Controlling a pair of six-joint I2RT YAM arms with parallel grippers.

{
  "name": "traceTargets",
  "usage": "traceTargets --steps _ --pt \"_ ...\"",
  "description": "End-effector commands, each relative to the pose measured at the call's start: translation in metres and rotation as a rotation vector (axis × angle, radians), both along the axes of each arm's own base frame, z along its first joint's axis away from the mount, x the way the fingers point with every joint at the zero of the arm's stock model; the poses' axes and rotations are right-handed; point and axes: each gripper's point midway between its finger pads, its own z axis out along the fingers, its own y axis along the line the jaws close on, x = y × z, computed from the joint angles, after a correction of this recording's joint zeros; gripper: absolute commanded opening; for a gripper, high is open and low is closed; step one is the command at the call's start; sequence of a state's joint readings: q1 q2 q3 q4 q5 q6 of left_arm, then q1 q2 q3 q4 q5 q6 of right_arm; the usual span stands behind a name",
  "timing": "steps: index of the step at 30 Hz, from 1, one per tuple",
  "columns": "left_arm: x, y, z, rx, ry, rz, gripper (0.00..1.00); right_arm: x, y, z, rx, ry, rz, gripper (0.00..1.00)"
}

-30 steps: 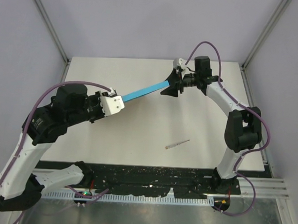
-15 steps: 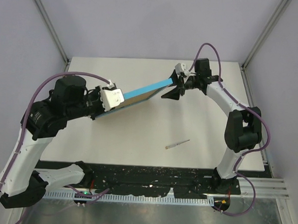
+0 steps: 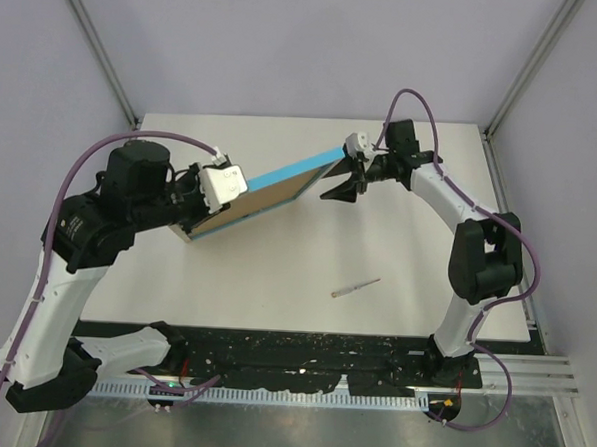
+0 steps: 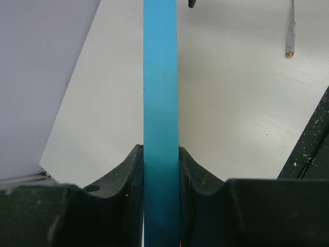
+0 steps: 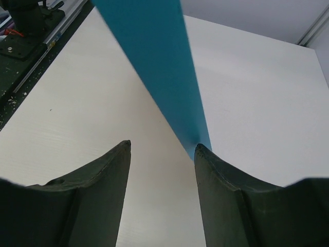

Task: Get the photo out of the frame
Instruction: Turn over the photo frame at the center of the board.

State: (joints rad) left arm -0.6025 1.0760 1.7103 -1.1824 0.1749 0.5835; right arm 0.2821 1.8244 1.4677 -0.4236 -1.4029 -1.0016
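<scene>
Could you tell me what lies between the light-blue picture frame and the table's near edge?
Just a slim pale stick-like tool, seen in the top view.

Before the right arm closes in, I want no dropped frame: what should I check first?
1. Left jaws clamped on the frame: ok, both sides press its blue edge.
2. Frame lifted off the table: ok, held tilted in the air.
3. Right jaws open for a grip: ok, standing apart at the frame's far corner.
4. Right jaws centred on that corner: not ok, the corner sits by one jaw tip, not mid-gap.
5. Photo in the frame: cannot tell, only the blue edge and brown back show.
6. Small tool out of the way: ok, lying apart on the table.
</scene>
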Motion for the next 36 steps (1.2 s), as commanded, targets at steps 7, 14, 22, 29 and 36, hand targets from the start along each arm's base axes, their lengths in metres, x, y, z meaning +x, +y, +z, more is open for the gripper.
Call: traceTargets --steps 7,14,22,29,36 --pt "-0.007 -0.010 0.050 -0.144 -0.112 -0.053 0.00 0.017 0.009 0.034 0.010 -0.047 -0.049 0.57" --pt "0.003 -0.006 0.049 -0.159 -0.111 0.008 0.00 -0.009 0.013 0.051 0.062 -0.009 0.072 0.47" --pt "0.016 -0.003 0.051 -0.211 -0.099 0.080 0.00 -0.030 0.013 0.055 0.127 -0.032 0.154 0.36" --pt "0.016 -0.005 0.047 -0.217 -0.083 0.080 0.00 -0.041 0.012 0.070 0.138 -0.039 0.165 0.08" --pt "0.020 0.000 0.040 -0.208 -0.086 0.107 0.00 -0.050 0.006 0.086 0.093 -0.074 0.135 0.08"
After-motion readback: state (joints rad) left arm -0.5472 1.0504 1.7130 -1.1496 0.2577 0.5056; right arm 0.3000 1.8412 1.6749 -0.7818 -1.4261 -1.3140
